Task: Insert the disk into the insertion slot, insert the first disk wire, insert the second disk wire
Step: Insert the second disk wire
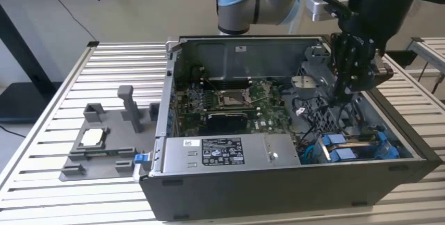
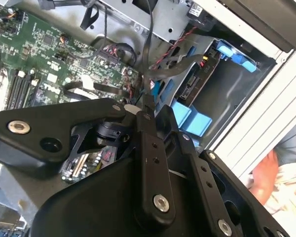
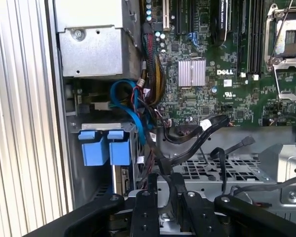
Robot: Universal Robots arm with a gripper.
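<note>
The gripper's (image 3: 163, 197) fingers were pinched on a black disk wire (image 3: 163, 173). The disk (image 3: 101, 148), seated in the insertion slot (image 1: 386, 149), lay near, beside and below them.

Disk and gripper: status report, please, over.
Gripper part-closed on black wire, near case rim. Disk seated in insertion slot. Loose cables crowd close by.
</note>
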